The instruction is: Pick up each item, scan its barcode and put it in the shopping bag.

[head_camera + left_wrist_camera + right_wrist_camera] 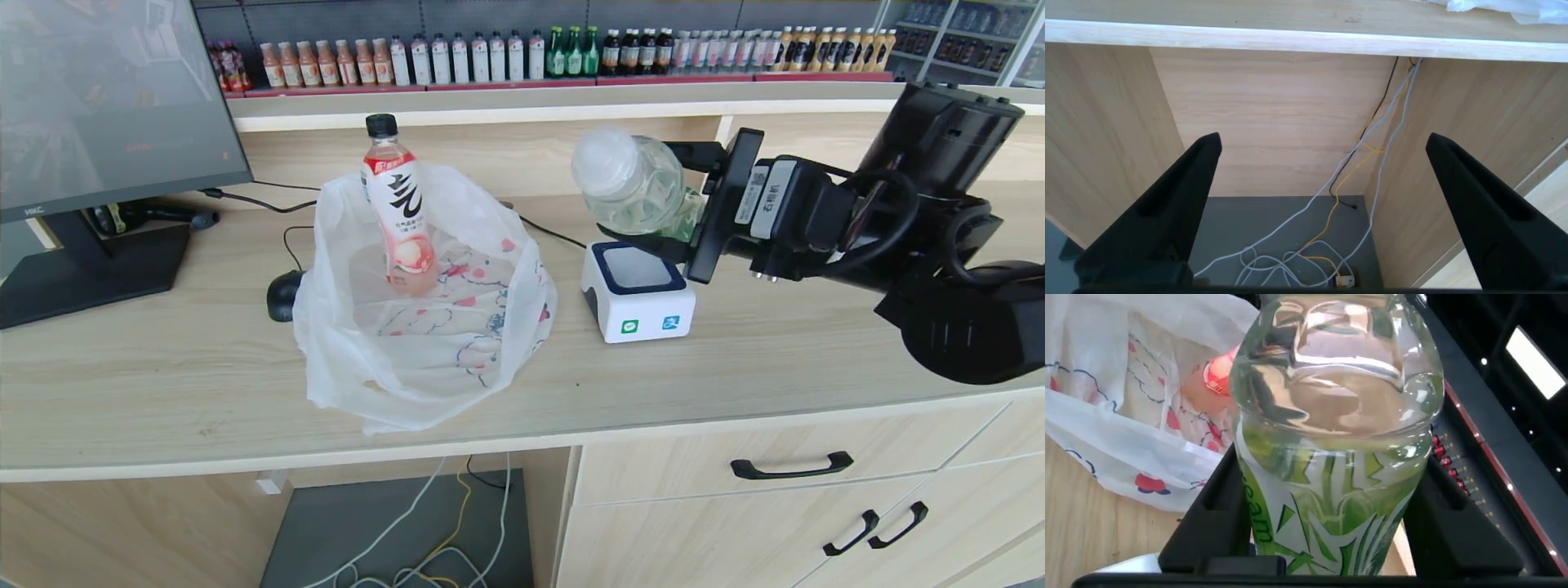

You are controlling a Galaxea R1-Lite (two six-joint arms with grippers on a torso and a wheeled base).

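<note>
A clear bottle with a green label [635, 184] lies sideways in my right gripper [665, 200], which is shut on it just above the white barcode scanner [638, 291]. The same clear bottle [1335, 433] sits between the dark fingers [1204, 527] in the right wrist view. A pink drink bottle [398, 216] with a black cap stands upright inside the white shopping bag [424, 327] on the counter, left of the scanner. My left gripper [1319, 216] is open below the counter edge, facing the cavity with cables.
A monitor [106, 98] on a black stand occupies the counter's left end, with a black mouse [283, 296] beside the bag. Drawers with black handles [792, 469] lie below the counter on the right. Shelves of bottles [571, 53] line the back.
</note>
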